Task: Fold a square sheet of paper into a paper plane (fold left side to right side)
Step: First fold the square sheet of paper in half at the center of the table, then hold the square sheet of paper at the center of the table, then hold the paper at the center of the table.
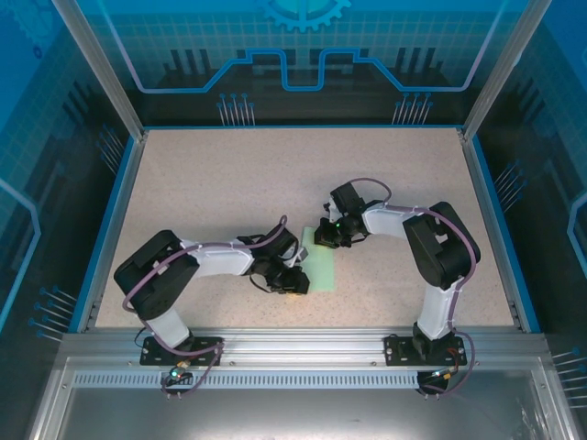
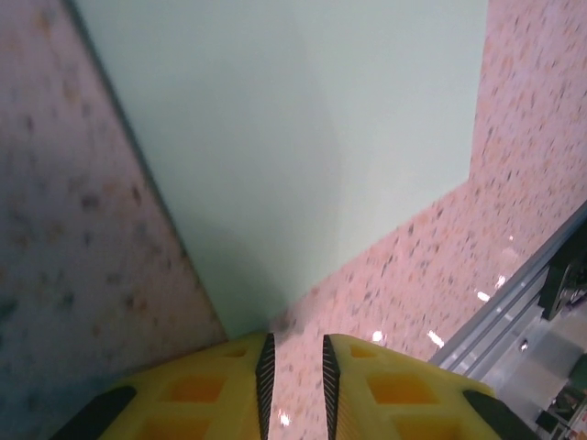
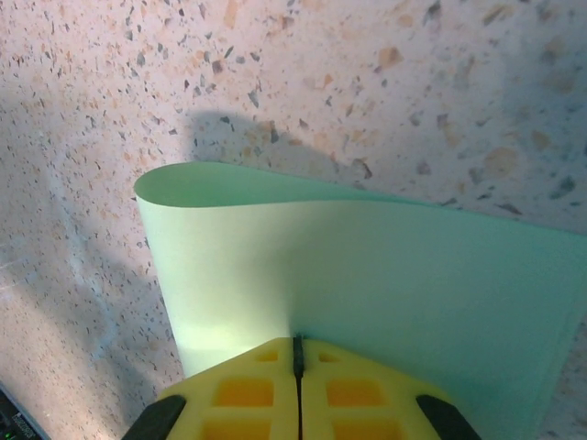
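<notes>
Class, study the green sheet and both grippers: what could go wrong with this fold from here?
The right gripper is shut on the sheet, which arches in a loose, uncreased curl: released, it may spring back.
The left gripper stands slightly open at a corner, pinning nothing: the sheet could slide, skewing the fold.

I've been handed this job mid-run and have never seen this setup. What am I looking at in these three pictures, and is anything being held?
Two robot arms are bolted at the near edge of a speckled table. The overhead picture looks down from behind them. The other two come from a camera on each wrist, with that arm's yellow fingers at the bottom. A pale green sheet of paper lies between the arms. The right gripper is shut, pressing on the folded sheet, which curls up off the table. The left gripper has its jaws slightly apart with nothing between them, right beside a corner of the sheet.
</notes>
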Robot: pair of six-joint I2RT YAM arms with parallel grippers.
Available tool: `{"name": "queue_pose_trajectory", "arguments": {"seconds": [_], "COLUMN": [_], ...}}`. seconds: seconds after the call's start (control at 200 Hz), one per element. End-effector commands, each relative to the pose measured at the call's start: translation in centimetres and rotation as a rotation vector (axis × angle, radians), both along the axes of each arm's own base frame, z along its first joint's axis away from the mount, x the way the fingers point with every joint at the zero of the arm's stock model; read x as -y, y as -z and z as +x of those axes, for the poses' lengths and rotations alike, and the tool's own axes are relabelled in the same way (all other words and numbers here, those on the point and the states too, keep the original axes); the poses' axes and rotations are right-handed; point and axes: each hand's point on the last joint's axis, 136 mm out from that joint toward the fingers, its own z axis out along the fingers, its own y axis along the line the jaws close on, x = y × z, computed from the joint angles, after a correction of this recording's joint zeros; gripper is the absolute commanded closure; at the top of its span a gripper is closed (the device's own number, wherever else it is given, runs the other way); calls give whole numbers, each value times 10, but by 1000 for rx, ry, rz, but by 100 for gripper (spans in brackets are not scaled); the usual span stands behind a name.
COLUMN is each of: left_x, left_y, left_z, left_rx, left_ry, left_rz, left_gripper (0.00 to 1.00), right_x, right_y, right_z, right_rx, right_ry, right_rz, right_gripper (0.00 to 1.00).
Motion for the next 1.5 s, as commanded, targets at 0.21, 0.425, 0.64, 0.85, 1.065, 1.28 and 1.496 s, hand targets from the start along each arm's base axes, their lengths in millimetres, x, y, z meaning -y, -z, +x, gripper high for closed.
{"name": "queue_pose_trajectory", "arguments": {"seconds": [0.21, 0.425, 0.64, 0.85, 1.065, 1.28, 1.496], "left_x": [0, 19, 27, 23, 19, 18, 19], "left_y": [-59, -33, -15, 4, 10, 10, 9], "left_z": [45, 64, 70, 63, 60, 60, 62], "left_rx": [83, 41, 14, -30, -46, -49, -48], "left_ry": [-88, -58, -64, -91, -114, -124, -144], "left_rz": [-91, -87, -76, -45, -33, -26, -25], "left_gripper": [71, 71, 71, 71, 72, 72, 72], "right_x": [7, 0, -8, -5, 27, 36, 17], "right_y": [16, 7, -16, -57, -85, -73, -36], "right_z": [-10, -7, 3, 13, -12, -76, -108], "right_rx": [-37, -7, 60, 179, 218, 141, 39], "right_ry": [-13, -23, -19, -21, -23, -46, -74], "right_rz": [-45, -9, 46, 56, -48, -4, 29], "right_gripper": [93, 93, 92, 81, 71, 85, 90]}}
